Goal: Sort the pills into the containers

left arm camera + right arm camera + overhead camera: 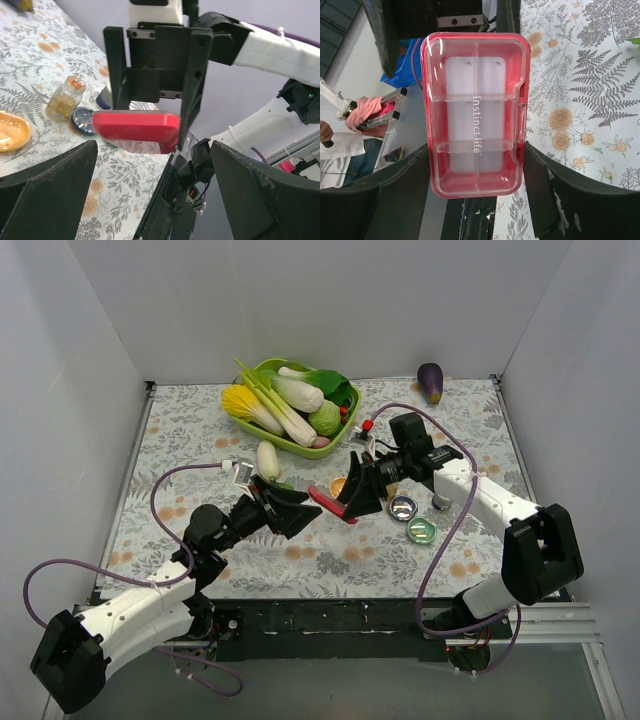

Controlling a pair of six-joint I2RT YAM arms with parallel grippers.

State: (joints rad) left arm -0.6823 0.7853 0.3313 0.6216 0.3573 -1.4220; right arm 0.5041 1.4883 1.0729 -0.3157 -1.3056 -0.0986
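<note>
The translucent pink-red compartment box point(475, 115) is closed and looks empty inside. My right gripper point(476, 150) is shut on its long sides and holds it above the table; in the top view the box point(328, 503) hangs tilted at the gripper point(352, 498). In the left wrist view it shows edge-on point(135, 131). My left gripper point(305, 510) is open and empty, its fingers point(50, 190) spread just in front of the box, apart from it. I cannot make out any pills; a gold cap point(10, 132) lies open-side up on the table.
An amber bottle point(64, 100), a blue lid point(82, 120) and a dark bottle point(104, 97) stand by the gold cap. A green lid point(421, 530) lies nearby. The green vegetable bowl point(290, 448) is at the back, an eggplant point(431, 382) at the far right.
</note>
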